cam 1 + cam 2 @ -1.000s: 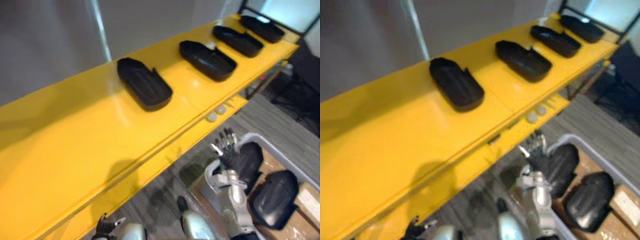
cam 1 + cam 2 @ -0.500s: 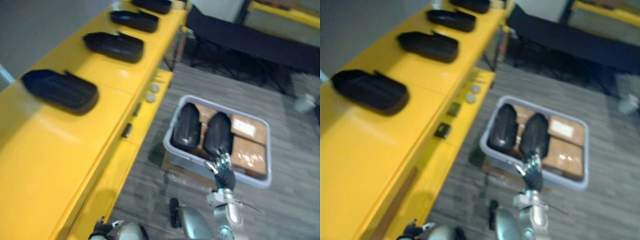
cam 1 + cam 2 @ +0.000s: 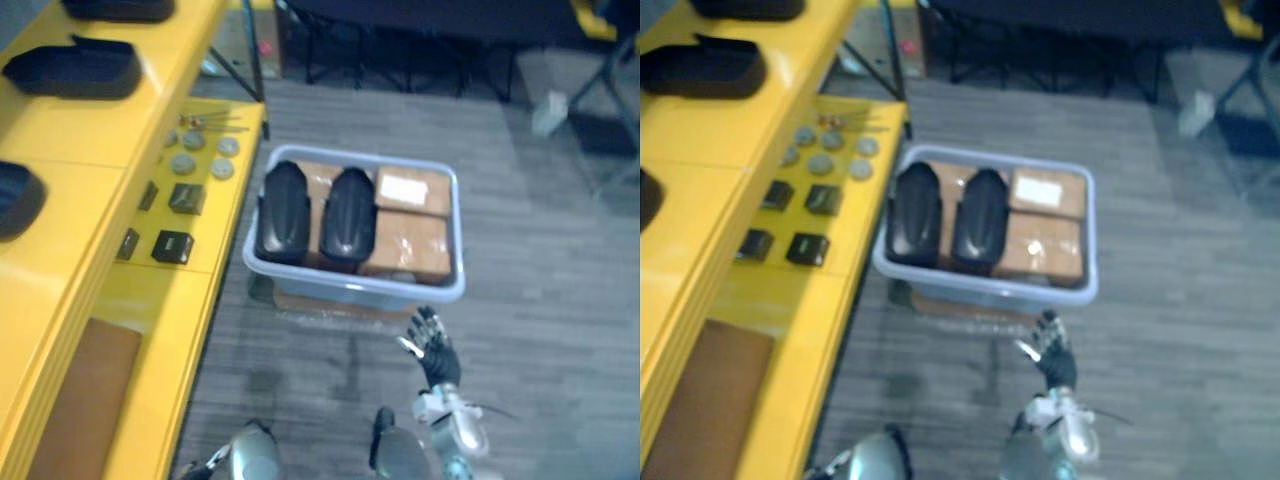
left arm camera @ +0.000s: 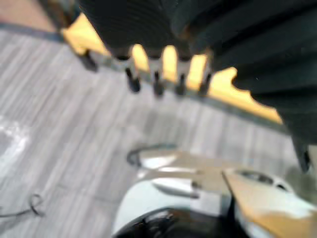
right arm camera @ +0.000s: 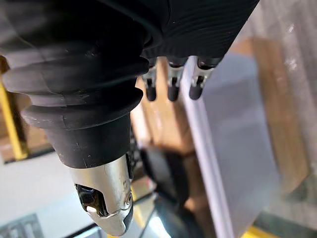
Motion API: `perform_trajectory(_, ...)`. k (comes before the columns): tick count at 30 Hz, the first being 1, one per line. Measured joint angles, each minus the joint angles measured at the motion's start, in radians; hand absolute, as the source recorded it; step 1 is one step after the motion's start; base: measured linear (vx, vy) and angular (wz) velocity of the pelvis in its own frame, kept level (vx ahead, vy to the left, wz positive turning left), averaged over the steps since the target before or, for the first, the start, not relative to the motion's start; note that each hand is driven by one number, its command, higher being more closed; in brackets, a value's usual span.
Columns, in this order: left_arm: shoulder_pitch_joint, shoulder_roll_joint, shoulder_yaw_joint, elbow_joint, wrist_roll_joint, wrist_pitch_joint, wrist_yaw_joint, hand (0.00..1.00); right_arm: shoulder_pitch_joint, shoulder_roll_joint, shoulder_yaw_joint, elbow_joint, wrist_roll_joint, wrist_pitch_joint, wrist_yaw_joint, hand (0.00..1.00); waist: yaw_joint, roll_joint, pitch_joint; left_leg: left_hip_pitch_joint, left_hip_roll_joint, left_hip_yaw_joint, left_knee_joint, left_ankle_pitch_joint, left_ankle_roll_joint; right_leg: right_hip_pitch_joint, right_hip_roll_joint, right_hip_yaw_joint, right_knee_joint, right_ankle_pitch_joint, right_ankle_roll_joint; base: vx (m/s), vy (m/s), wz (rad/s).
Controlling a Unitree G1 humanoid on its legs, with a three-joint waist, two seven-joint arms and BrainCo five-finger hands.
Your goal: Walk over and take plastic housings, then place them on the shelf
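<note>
**Right hand poised short of the bin**

The bin (image 3: 352,292) stands on the floor just beside the shelf (image 3: 95,130), likely so a carry stays short. Two housings (image 3: 283,212) lie in it side by side, domes up, on the shelf side, and two boxes (image 3: 407,245) fill the other half. Three placed housings (image 3: 75,68) show on the shelf top, hollows up and spaced apart in a row, which leaves room for each next one. Four blocks (image 3: 172,246) sit on the lower tier. The right hand (image 3: 432,350) hovers near the bin's front rim, fingers spread and empty, seemingly ready to reach in. The left hand (image 4: 157,85) hangs low, relaxed, holding nothing.
</note>
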Motion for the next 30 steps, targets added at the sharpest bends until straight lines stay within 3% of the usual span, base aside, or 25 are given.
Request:
perform_trajectory(5,0.006,0.022,-0.006,-0.020,0.045,-0.039,0.086,0.00,0.014,0.017,0.002,-0.001,0.002,0.012,-0.017,0.00,0.003,-0.044,0.002,0.012,-0.017,-0.001,-0.080,0.029,-0.008,-0.038,0.010,0.019,-0.034,0.014,-0.008,-0.12,-0.033,-0.17)
perform_trajectory(10,-0.005,0.031,-0.018,-0.049,0.044,-0.036,0.090,0.00,-0.016,0.029,-0.026,0.004,-0.005,0.024,-0.079,0.00,0.004,-0.047,-0.002,0.008,-0.043,-0.027,-0.099,0.049,0.003,-0.029,0.006,0.019,-0.096,0.067,-0.004,0.05,0.041,-0.06)
perform_trajectory(13,-0.012,0.029,-0.019,-0.079,0.034,-0.036,0.094,0.00,-0.115,0.029,-0.077,0.024,-0.029,0.011,-0.131,0.00,0.009,-0.030,0.006,-0.008,-0.052,-0.052,-0.099,0.055,0.010,-0.004,0.005,0.007,-0.146,0.101,0.004,0.09,0.035,0.10)
perform_trajectory(19,-0.014,0.019,-0.046,-0.121,0.036,-0.035,0.093,0.00,-0.477,-0.048,-0.202,0.234,0.004,0.013,-0.224,0.00,0.066,0.005,0.033,-0.026,-0.084,-0.120,-0.118,0.076,0.026,0.040,-0.017,-0.060,-0.197,0.128,0.010,0.00,0.037,0.31)
perform_trajectory(23,-0.013,0.006,-0.044,-0.131,0.033,-0.035,0.081,0.00,-0.765,-0.184,-0.283,0.412,0.097,-0.004,-0.226,0.00,0.112,0.026,0.090,-0.060,-0.109,-0.186,-0.114,0.093,0.033,0.048,-0.037,-0.111,-0.189,0.132,0.012,-0.10,0.037,0.40)
perform_trajectory(26,-0.007,-0.001,-0.043,-0.132,0.027,-0.033,0.060,0.00,-0.912,-0.278,-0.297,0.531,0.104,-0.032,-0.227,0.00,0.145,0.035,0.112,-0.109,-0.132,-0.214,-0.103,0.104,0.041,0.020,-0.056,-0.132,-0.184,0.144,0.016,-0.10,0.049,0.29)
perform_trajectory(30,-0.004,-0.024,-0.047,-0.125,0.026,-0.037,0.036,0.00,-1.076,-0.402,-0.275,0.675,0.111,-0.029,-0.195,0.00,0.166,0.070,0.143,-0.178,-0.159,-0.254,-0.043,0.096,0.053,-0.003,-0.082,-0.166,-0.160,0.146,0.020,-0.07,0.074,0.31)
